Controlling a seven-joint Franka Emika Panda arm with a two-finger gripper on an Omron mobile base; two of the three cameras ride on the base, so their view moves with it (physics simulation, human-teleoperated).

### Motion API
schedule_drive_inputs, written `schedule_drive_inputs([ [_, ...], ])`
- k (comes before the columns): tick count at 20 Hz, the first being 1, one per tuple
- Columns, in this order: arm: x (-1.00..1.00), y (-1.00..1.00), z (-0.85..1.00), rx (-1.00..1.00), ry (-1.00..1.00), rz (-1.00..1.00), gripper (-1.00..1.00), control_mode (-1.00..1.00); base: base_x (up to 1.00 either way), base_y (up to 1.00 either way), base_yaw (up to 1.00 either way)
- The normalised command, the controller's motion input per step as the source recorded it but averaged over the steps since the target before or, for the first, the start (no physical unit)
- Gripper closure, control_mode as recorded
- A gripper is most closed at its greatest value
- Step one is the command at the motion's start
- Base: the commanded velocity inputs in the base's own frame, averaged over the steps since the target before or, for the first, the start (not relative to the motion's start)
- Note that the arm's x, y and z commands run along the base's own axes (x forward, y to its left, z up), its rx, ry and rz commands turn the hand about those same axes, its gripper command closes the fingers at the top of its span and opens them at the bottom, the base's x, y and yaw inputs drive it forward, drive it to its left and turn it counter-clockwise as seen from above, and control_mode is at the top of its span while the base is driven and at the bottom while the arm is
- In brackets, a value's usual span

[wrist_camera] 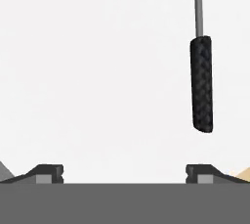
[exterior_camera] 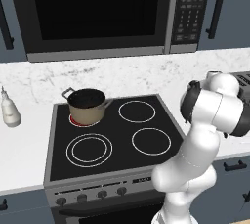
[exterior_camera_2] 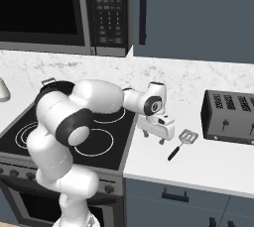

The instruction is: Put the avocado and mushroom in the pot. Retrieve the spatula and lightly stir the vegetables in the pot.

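We see our pincer (exterior_camera_2: 154,138) hanging over the white counter (exterior_camera_2: 208,164) just right of the stove (exterior_camera_2: 106,154), its fingers (wrist_camera: 49,173) spread wide apart with nothing between them. The spatula (exterior_camera_2: 181,143) lies flat on the counter just beside the pincer, between it and the toaster (exterior_camera_2: 230,117), its black handle toward the counter's front edge. The pot (exterior_camera: 87,105) sits well apart on the stove's back left burner, which glows red beneath it.
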Motion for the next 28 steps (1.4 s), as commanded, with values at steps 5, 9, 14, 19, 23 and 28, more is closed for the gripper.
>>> schedule_drive_inputs([
  [5,0.48,-0.26,-0.16,0.00,0.00,0.00,-1.00,-1.00,0.00,0.00,0.00],
  [9,0.50,-0.19,-0.18,0.00,0.00,0.00,-1.00,-1.00,0.00,0.00,0.00],
  [14,0.36,-0.23,-0.25,0.00,0.00,0.00,-1.00,-1.00,0.00,0.00,0.00],
  [19,0.36,-0.16,-0.22,0.00,0.00,0.00,-1.00,-1.00,0.00,0.00,0.00],
  [23,0.33,-0.04,-0.15,0.00,0.00,0.00,-1.00,-1.00,0.00,0.00,0.00],
  [28,0.26,-0.04,-0.18,0.00,0.00,0.00,-1.00,-1.00,0.00,0.00,0.00],
])
